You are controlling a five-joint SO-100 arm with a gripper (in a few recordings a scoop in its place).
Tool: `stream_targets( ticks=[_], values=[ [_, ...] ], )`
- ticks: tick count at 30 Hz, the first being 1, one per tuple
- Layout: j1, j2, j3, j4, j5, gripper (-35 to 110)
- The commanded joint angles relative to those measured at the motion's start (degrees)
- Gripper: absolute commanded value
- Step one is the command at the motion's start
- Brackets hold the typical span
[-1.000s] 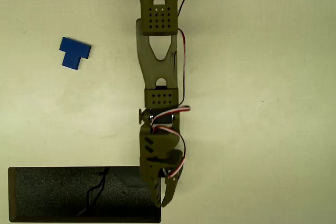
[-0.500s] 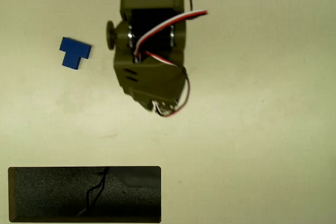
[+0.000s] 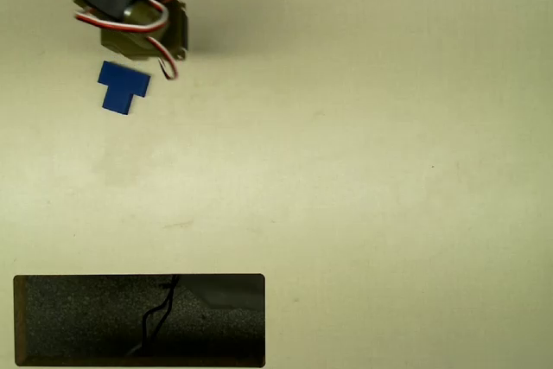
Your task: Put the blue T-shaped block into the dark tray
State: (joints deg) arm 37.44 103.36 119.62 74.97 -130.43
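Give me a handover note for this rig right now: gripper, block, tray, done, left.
Gripper: the arm sits at the top left of the overhead view, just above the blue block; the fingers are hidden, so open or shut cannot be told.
Block: flat on the table, upper left, not gripped.
Tray: bottom left, nothing in it.
Done: nothing placed.
Left: grasp the block, carry it down to the tray, release it inside.

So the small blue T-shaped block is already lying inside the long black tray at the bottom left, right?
No. In the overhead view the small flat blue T-shaped block lies on the bare table at the upper left, just below the olive arm, well apart from the long black tray with the speckled floor, which does sit at the bottom left.
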Motion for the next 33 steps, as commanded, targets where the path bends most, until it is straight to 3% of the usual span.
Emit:
stream_targets(
  ticks=[1, 4, 10, 23, 33],
  values=[
    [5.9, -0.1, -1.2, 0.4, -10.8, 0],
    [9.8, -2.5, -1.2, -2.8, -16.9, 0],
    [9.5, -10.6, -5.7, -8.6, -16.0, 0],
    [3.9, -24.9, -17.3, -11.4, -6.2, 0],
    [-8.1, -39.1, -38.7, -10.7, 11.9, 0]
  ],
)
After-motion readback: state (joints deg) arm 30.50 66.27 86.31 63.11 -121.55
